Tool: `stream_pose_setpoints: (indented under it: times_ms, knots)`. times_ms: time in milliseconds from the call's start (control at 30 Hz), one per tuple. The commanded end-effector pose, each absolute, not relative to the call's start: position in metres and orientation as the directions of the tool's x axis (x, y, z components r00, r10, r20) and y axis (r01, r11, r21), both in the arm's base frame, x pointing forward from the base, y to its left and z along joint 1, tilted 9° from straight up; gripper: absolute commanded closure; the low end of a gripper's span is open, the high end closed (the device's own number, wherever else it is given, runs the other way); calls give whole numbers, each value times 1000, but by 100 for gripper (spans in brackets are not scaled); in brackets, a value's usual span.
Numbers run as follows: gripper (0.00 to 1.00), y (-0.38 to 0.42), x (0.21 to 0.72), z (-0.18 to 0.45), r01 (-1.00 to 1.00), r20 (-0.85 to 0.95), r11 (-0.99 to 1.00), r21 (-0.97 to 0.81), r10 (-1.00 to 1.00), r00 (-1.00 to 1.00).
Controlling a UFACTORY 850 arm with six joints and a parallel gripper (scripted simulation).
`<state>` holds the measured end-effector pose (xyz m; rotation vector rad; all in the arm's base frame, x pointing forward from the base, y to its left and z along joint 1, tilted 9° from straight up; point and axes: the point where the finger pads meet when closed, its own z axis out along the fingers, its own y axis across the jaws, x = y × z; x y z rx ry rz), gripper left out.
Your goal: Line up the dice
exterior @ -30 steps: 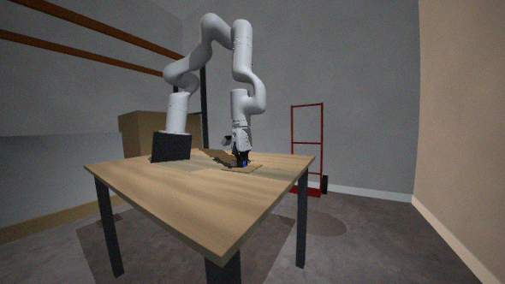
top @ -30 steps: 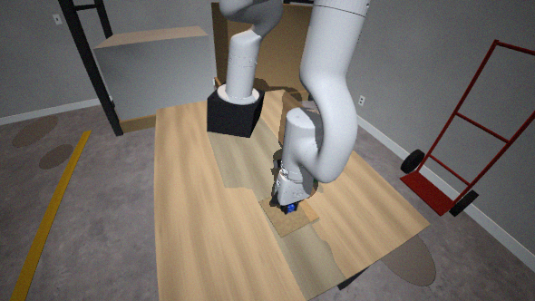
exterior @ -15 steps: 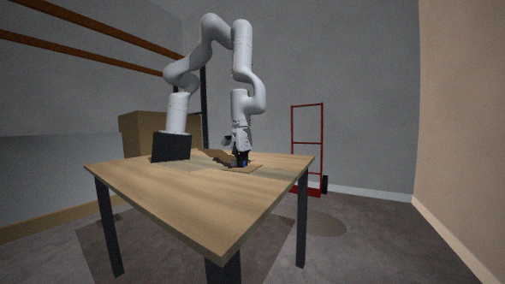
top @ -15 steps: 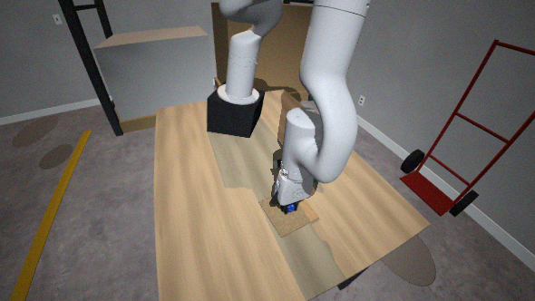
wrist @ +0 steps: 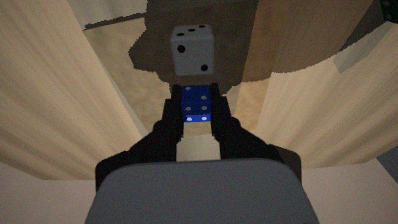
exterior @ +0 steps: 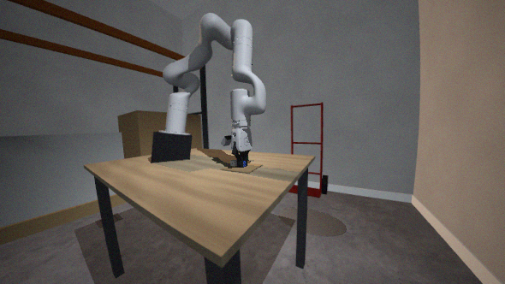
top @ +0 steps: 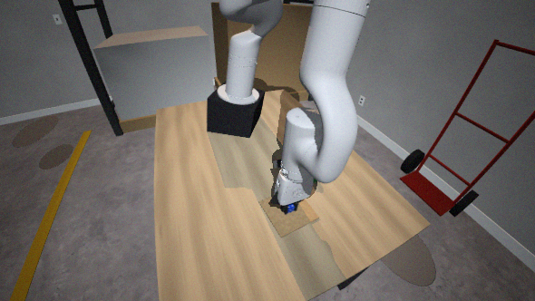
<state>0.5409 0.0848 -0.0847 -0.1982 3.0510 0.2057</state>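
My gripper [wrist: 195, 95] is shut on a blue die [wrist: 196, 103] with white pips, over the brown mat [top: 290, 217]. The blue die also shows under the gripper in the top view [top: 288, 208] and in the exterior view [exterior: 243, 162]. A grey die [wrist: 192, 50] with black pips stands just beyond the blue die in the wrist view, in the arm's shadow. A small green thing [top: 315, 181], perhaps the third die, peeks in at the top right corner of the wrist view. The mat lies flat on the wooden table [top: 254, 199].
The robot's black base block [top: 235, 111] stands at the table's far end. A red hand truck [top: 467, 136] stands on the floor to the right. Cardboard boxes [top: 267, 45] and a black rack [top: 91, 63] stand behind the table.
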Motion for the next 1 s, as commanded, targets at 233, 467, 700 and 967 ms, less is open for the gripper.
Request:
stream_pose_setpoints:
  times_ms: [233,467,700,967]
  knots:
    - [75,85,542,-84,-134,-87,983,128,-123,-989]
    - [67,85,542,-84,-134,-87,983,128,-123,-989]
    - [58,85,542,-84,-134,-87,983,128,-123,-989]
    - [58,85,542,-84,-134,-87,983,128,-123,-989]
